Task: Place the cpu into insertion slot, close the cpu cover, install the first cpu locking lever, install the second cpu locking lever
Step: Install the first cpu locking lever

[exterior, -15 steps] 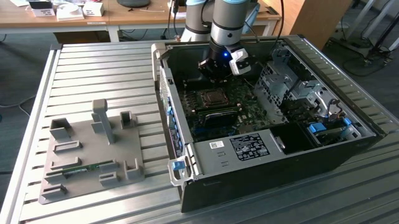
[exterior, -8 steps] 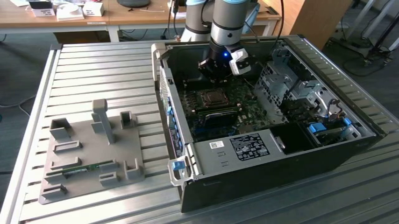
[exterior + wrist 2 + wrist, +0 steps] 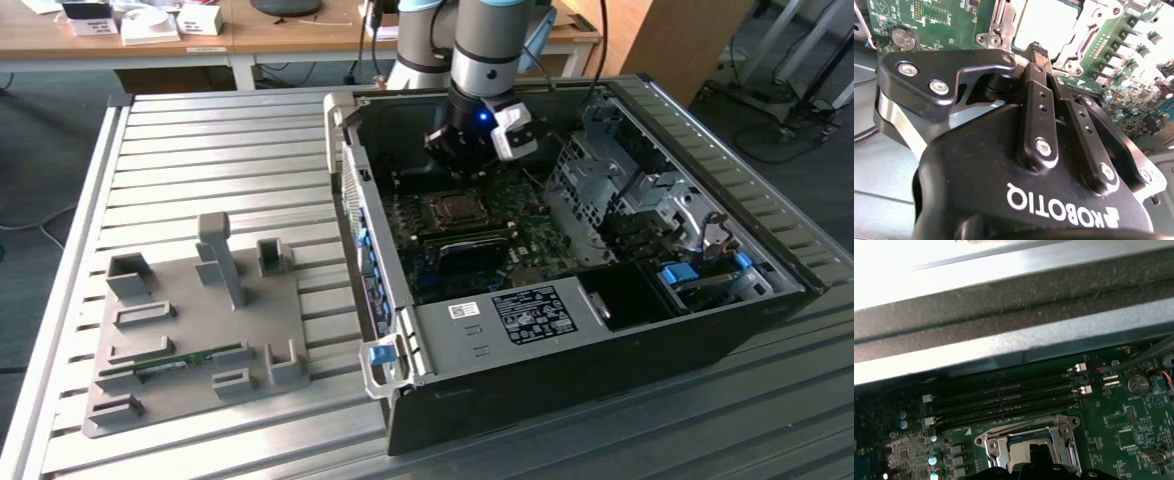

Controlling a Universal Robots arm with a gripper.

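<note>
The gripper point(image 3: 469, 172) hangs inside the open computer case, just behind the insertion slot point(image 3: 454, 208) on the green motherboard. In the second wrist view its two black fingers point(image 3: 1036, 100) lie pressed together, shut, with nothing seen between them; the tips point(image 3: 1038, 50) sit close to the socket's edge. The cpu cover point(image 3: 990, 444), a silver metal frame, lies flat over the slot. The cpu point(image 3: 1021, 451) shows as a pale grey square in its window, partly hidden by the gripper point(image 3: 1041, 462). I cannot make out how the locking levers stand.
Long black memory slots point(image 3: 1004, 400) run beside the socket, under the case's wall point(image 3: 1004, 315). A labelled power supply box point(image 3: 531, 312) and a drive cage point(image 3: 627, 185) crowd the case. A grey fixture plate point(image 3: 187, 330) holding a memory stick point(image 3: 174, 365) lies at the exterior view's left.
</note>
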